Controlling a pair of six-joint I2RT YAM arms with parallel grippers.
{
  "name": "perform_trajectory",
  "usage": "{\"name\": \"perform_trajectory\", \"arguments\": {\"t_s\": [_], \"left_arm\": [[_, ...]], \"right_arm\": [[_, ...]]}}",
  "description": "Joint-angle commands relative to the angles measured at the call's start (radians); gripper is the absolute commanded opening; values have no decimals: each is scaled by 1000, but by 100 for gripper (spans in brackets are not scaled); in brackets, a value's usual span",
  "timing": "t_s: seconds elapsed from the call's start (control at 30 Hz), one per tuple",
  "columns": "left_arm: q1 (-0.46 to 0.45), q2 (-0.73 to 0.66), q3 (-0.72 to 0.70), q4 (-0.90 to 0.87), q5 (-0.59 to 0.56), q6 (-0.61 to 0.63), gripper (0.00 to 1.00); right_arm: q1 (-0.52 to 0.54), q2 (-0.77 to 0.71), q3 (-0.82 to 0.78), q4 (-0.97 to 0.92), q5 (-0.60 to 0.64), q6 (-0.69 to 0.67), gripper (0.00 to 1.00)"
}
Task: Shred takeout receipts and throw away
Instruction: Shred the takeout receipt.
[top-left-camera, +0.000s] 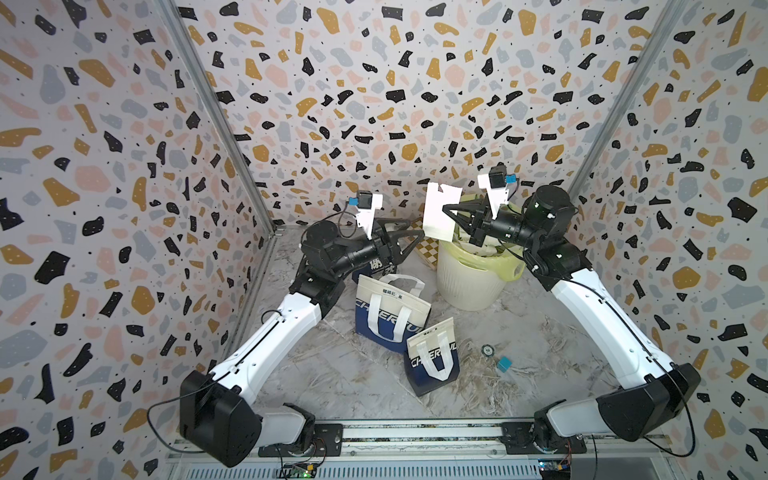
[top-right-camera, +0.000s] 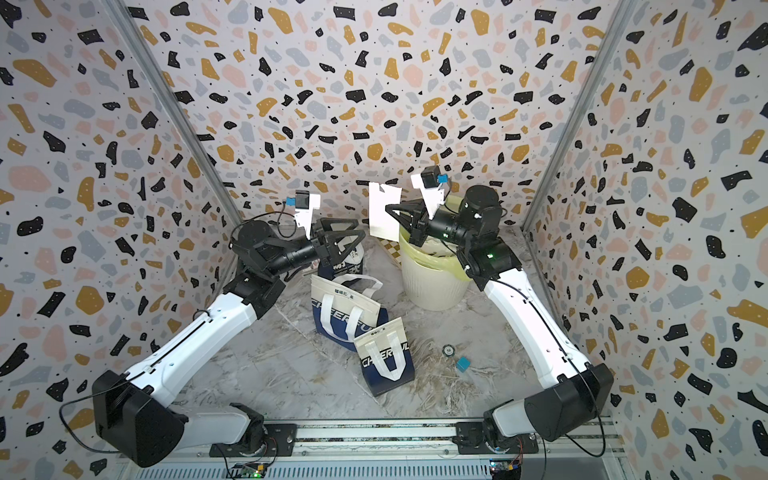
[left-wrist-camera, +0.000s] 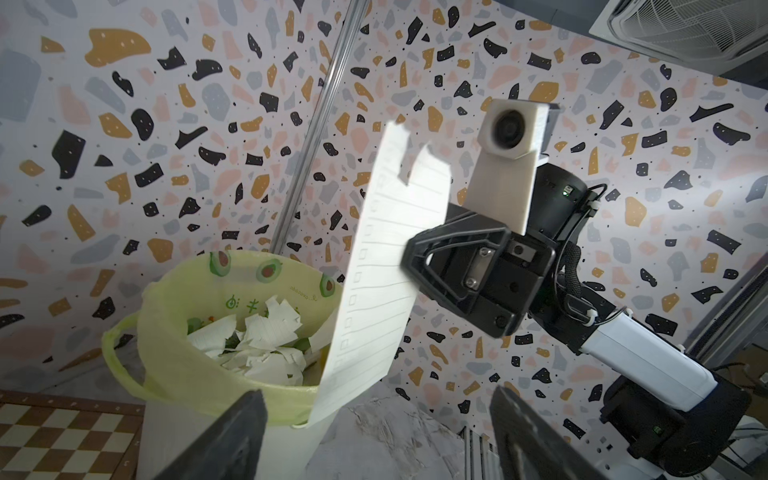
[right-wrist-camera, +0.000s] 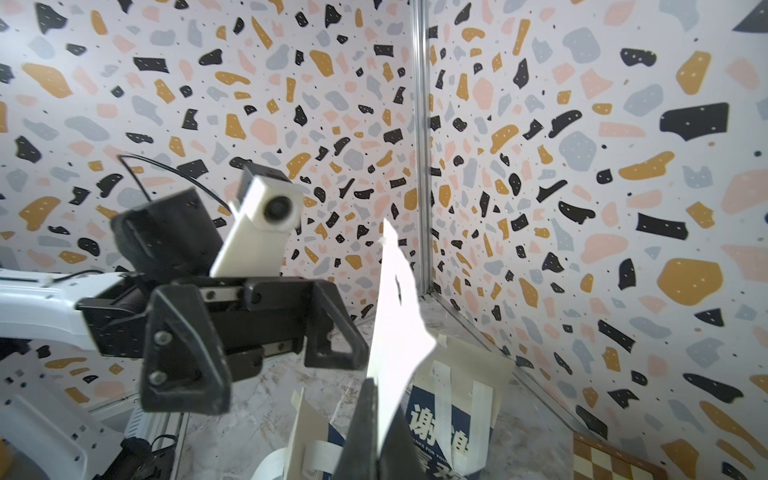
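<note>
**benchrat:** Terrazzo-print walls (top-left-camera: 374, 83) on three sides, grey marble floor (top-left-camera: 332, 374), both arms reaching in from 6 o'clock. So where's the receipt?

**yam_fan:** Up in the air around 12 o'clock in both top views. It's one lined white receipt (top-left-camera: 436, 216), standing on edge with a ragged, torn top. The right gripper (top-left-camera: 445, 206) is clamped tight on it, pinching from the 3 o'clock side. The sheet hangs above the 10 o'clock rim of the white ribbed bin (top-left-camera: 465, 286).

**benchrat:** And the other one?

**yam_fan:** The left gripper (top-left-camera: 417, 232) is spread wide with nothing in it. It sits right by the sheet's lower corner, on the 8 o'clock side. Honestly can't tell if a fingertip touches the paper. In the left wrist view the sheet's bottom end shows between the two fingers (left-wrist-camera: 232, 436), farther out.

**benchrat:** Anything in the bin?

**yam_fan:** Yep, there's a yellow-green liner (left-wrist-camera: 174, 374) with avocado prints and a pile of white scraps (left-wrist-camera: 266, 332) inside.

**benchrat:** Other clutter?

**yam_fan:** Three navy-and-cream tote bags (top-left-camera: 390, 316) mid-floor, one partly hidden under the left arm. There's a chessboard (top-left-camera: 428, 251) at the bin's 9 o'clock. A blue cube (top-left-camera: 504, 363) and a small round disc (top-left-camera: 487, 351) sit toward 4 o'clock.
</note>
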Motion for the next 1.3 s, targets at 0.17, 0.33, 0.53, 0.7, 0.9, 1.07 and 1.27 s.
{"name": "perform_trajectory", "arguments": {"t_s": [0.17, 0.33, 0.53, 0.7, 0.9, 1.07, 1.27], "left_arm": [[-8, 29, 79, 37, 27, 21, 87], [-38, 88, 99, 224, 123, -102, 69], [-43, 104, 120, 232, 114, -87, 32], [-44, 109, 98, 340, 101, -114, 0], [-43, 91, 101, 198, 29, -19, 0], [-56, 96, 261, -441, -126, 419, 0], [-101, 192, 496, -974, -231, 918, 0]], "right_arm": [[9, -37, 1, 70, -104, 42, 0], [21, -20, 6, 95, -111, 63, 0], [20, -17, 3, 93, -101, 56, 0], [20, -17, 6, 41, -68, 13, 0], [11, -25, 49, -122, 44, -96, 25], [-26, -43, 113, -387, 288, -353, 64], [46, -75, 136, -575, 466, -756, 64]]}}
